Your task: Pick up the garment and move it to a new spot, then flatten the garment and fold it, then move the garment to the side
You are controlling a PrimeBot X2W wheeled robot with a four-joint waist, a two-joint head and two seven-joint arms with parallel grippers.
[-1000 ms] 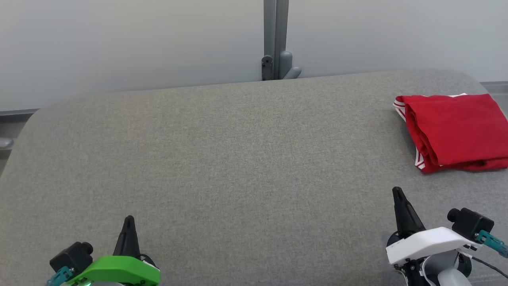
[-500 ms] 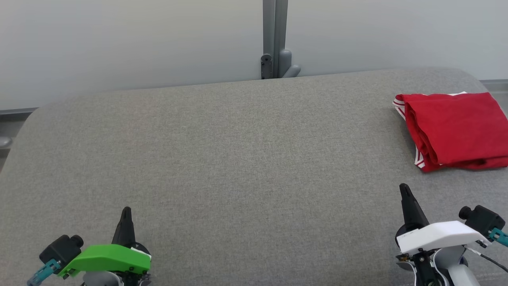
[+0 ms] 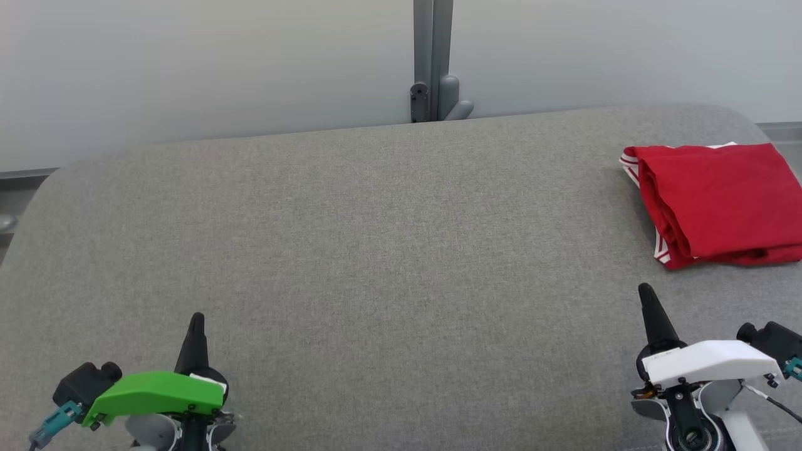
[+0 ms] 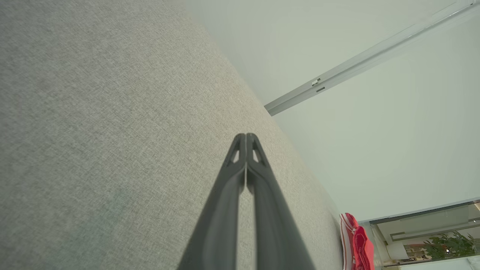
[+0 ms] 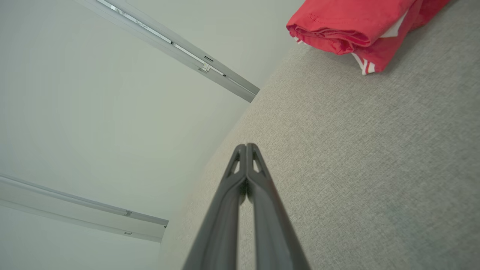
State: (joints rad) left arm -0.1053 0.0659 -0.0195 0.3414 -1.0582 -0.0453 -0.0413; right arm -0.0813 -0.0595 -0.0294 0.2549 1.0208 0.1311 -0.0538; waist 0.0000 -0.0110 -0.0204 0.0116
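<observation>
While the folded red garment [image 3: 720,200] lies at the worktop's [image 3: 376,238] far right edge, the left gripper [image 3: 197,317] and right gripper [image 3: 645,289] hover closed and empty along its near edge.

Grey fabric-covered surface [image 3: 351,250] spans centre and lower frame. Pale wall panels [image 3: 188,62] across top, joined by grey vertical post [image 3: 432,56], top centre. Lighting even.

On padded surface [image 3: 376,250], far right: folded garment [image 3: 714,203]. Near left: left gripper [image 3: 196,316]. Near right, apart from garment: right gripper [image 3: 645,288].
</observation>
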